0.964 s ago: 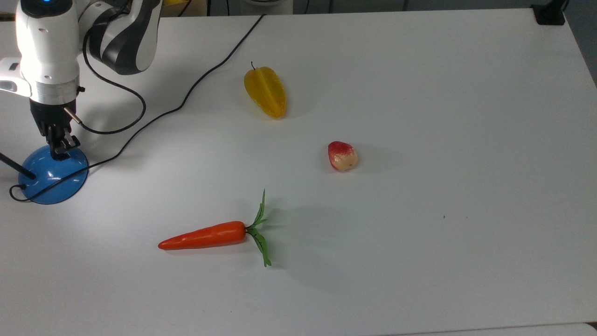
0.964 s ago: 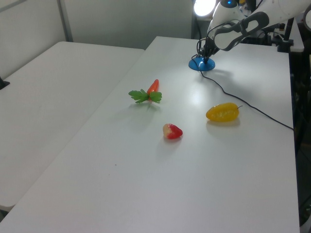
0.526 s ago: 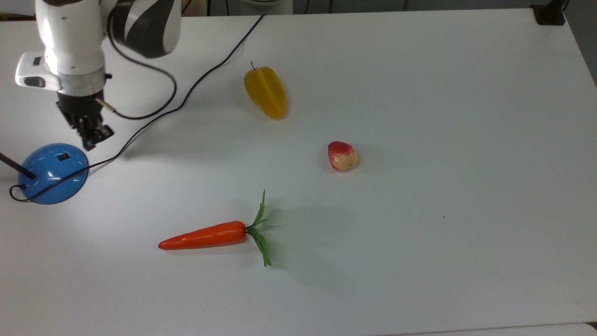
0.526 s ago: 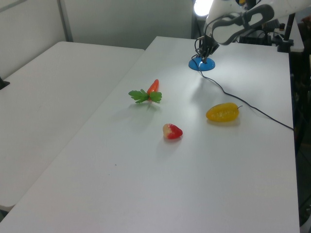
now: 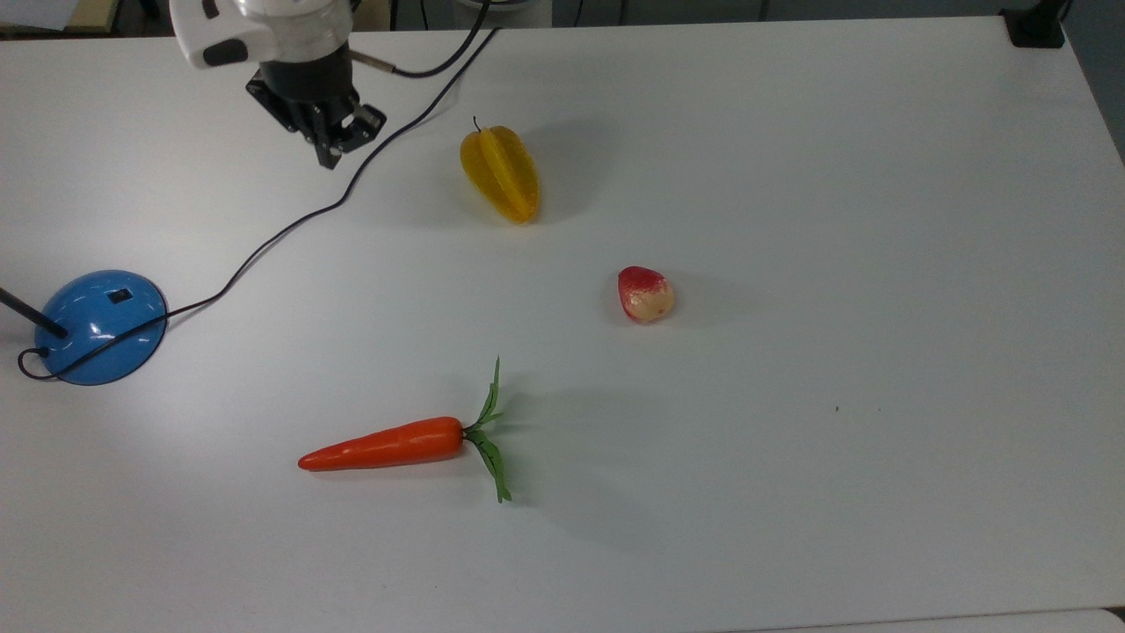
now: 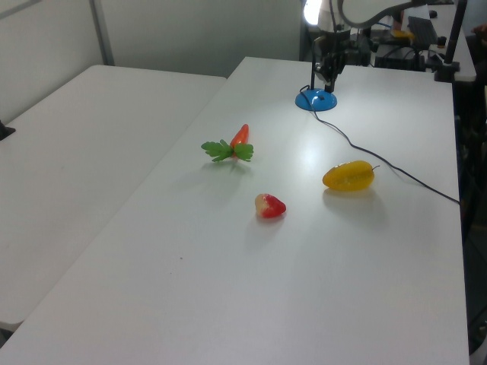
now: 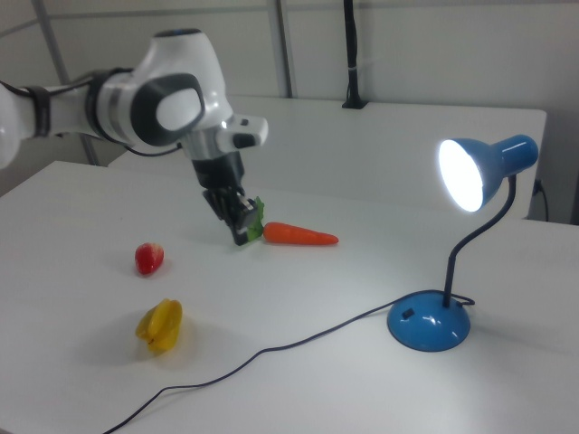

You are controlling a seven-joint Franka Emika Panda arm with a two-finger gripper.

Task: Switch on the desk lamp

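Observation:
The desk lamp's glossy blue base sits at the top view's left edge, with its small dark switch uncovered. Its black cord trails up toward the table's far edge. In the right view the blue shade glows brightly above the base. My gripper hangs well away from the base, toward the top view's upper right, above the cord, fingers shut on nothing. The right view has the gripper above the table in front of the carrot. In the left view the gripper is above the base.
On the white table lie a yellow starfruit, a red and cream fruit and an orange carrot with green leaves. A black mount stands at the far right corner.
My gripper has lifted off the lamp's switch and moved toward the top view's upper right, away from the base. The switch is uncovered now. The lamp stays lit.

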